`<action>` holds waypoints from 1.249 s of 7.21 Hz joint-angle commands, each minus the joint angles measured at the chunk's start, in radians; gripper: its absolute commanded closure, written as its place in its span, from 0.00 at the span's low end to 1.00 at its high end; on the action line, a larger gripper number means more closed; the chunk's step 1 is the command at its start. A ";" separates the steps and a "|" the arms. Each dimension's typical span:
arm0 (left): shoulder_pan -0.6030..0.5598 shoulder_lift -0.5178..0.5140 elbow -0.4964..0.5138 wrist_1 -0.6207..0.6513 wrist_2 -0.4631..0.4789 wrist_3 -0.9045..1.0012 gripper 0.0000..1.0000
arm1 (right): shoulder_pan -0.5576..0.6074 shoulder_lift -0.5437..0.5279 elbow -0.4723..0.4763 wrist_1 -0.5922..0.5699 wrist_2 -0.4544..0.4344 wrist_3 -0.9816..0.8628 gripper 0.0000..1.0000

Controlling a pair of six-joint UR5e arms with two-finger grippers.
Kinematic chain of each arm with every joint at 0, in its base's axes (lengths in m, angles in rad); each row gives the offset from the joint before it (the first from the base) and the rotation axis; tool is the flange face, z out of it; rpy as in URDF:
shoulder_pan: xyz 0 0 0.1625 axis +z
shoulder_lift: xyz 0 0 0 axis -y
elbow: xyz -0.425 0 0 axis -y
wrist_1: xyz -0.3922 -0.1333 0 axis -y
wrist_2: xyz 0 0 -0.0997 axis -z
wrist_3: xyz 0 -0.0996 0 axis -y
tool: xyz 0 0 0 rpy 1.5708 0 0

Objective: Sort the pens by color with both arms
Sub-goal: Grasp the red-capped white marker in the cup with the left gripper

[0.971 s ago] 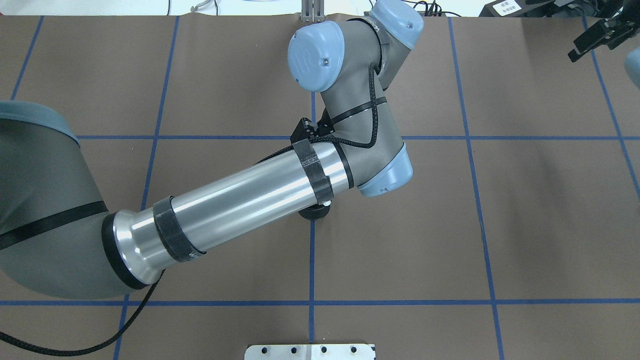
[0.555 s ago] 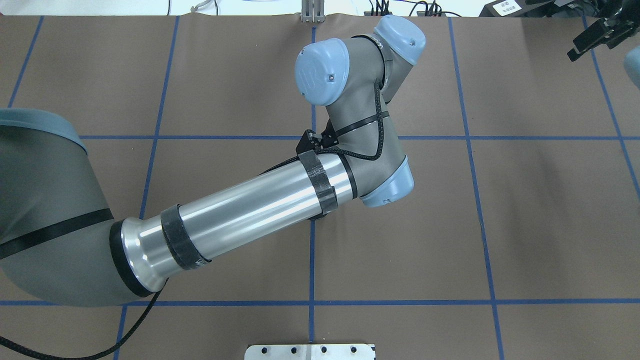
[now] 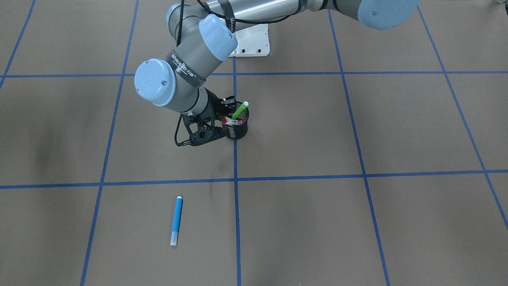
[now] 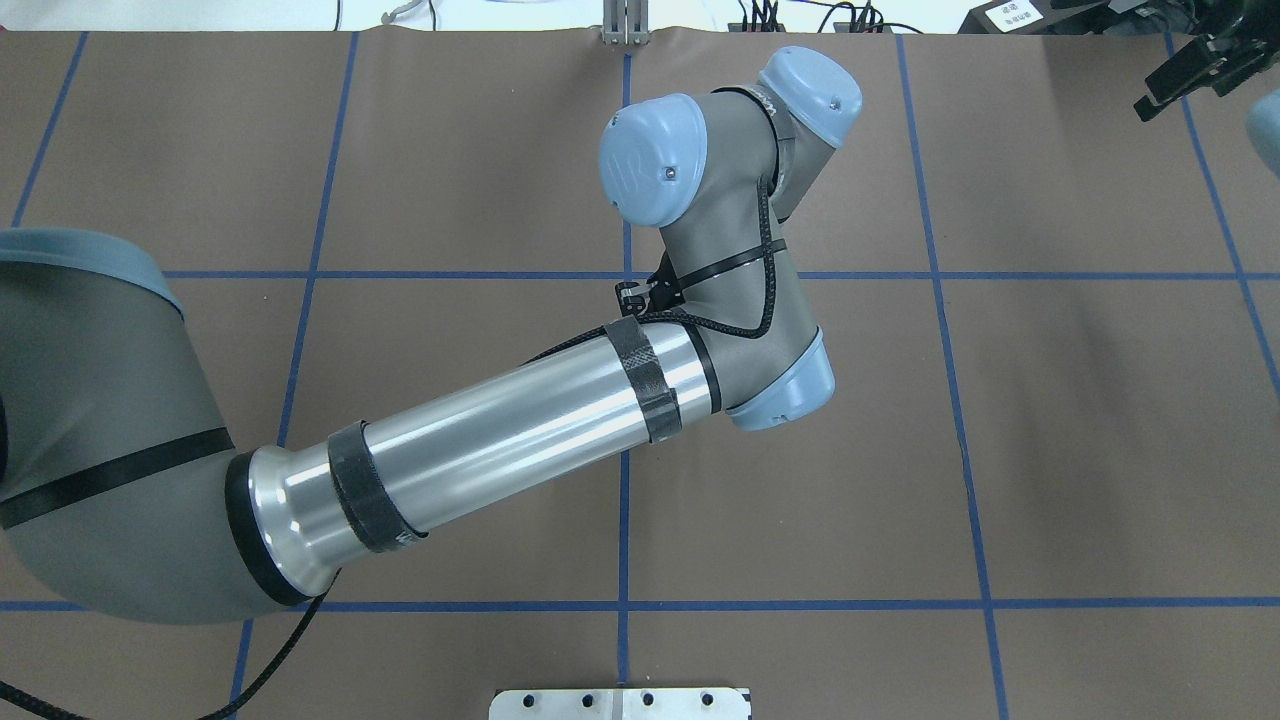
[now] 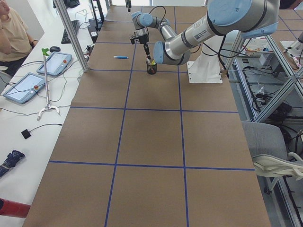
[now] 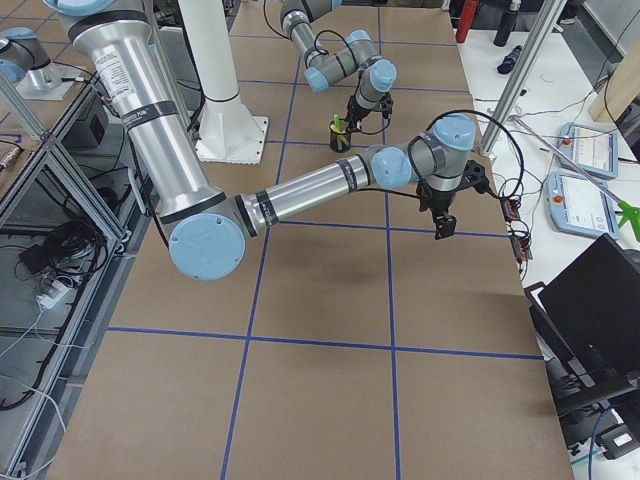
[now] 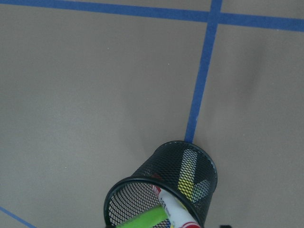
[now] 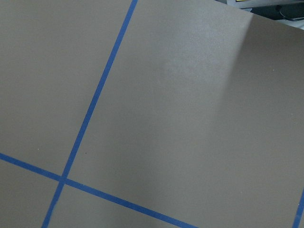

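A black mesh cup [image 3: 237, 133] stands at the table's centre line. It holds a green pen [image 3: 240, 110], a white pen with red cap [image 3: 234, 122] and a yellow pen [image 7: 187, 173] seen through the mesh. A blue pen [image 3: 177, 219] lies alone on the mat, on the far side on the robot's right. My left gripper [image 3: 223, 118] hangs over the cup's rim next to the red cap; its jaws are partly open; I cannot tell whether they are moving. My left arm hides the cup in the overhead view. My right gripper [image 4: 1190, 85] is open and empty, raised at the far right.
The white pedestal base [image 3: 252, 39] sits at the robot's edge of the table. Blue tape lines [image 4: 623, 520] divide the brown mat into squares. An operator's bench with tablets [image 5: 52, 64] runs along the far side.
My left arm's wrist and forearm have shifted toward the robot and a little right in the overhead view, now covering the cup. The right gripper has not moved.
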 commanded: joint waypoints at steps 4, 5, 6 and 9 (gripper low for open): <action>-0.001 -0.002 -0.004 -0.009 0.025 0.011 0.55 | 0.000 0.001 -0.003 0.000 0.000 0.000 0.00; -0.001 -0.002 -0.002 -0.016 0.051 0.014 0.54 | 0.000 0.001 -0.005 0.000 0.000 0.000 0.00; -0.001 0.000 -0.001 -0.029 0.056 0.014 0.54 | 0.000 0.002 -0.006 0.000 -0.002 0.000 0.00; -0.001 0.004 -0.001 -0.040 0.067 0.014 0.56 | -0.002 0.004 -0.009 0.000 -0.002 0.000 0.00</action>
